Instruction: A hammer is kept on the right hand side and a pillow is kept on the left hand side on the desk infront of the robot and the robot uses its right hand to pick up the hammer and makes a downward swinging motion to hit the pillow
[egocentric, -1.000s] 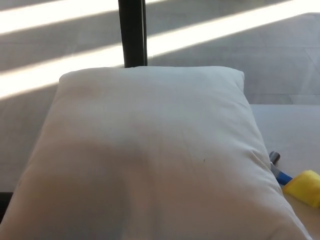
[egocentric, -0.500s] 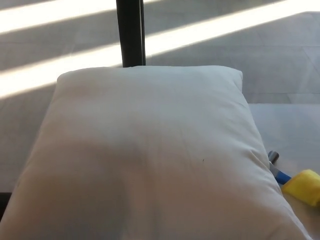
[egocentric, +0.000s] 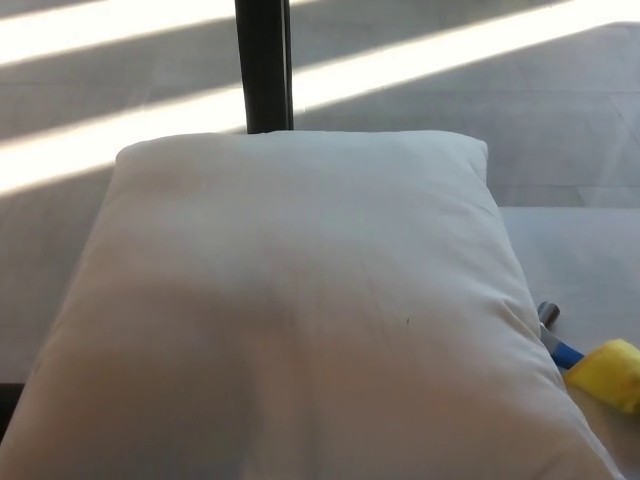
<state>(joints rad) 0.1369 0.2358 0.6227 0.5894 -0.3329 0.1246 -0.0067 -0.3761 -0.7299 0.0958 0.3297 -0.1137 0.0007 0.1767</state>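
White pillow (egocentric: 300, 310) fills desk (egocentric: 590, 260); hammer (egocentric: 590, 362), yellow and blue, just beside its right edge; neither robot hand visible, state unknowable.

The pillow (egocentric: 300, 310) runs off the bottom of the view, its near corners cut away. It hides most of the desk (egocentric: 590, 260) and part of the hammer (egocentric: 590, 358), whose yellow end is clipped at the desk's right side. The dark post (egocentric: 265, 65) is cut off above.
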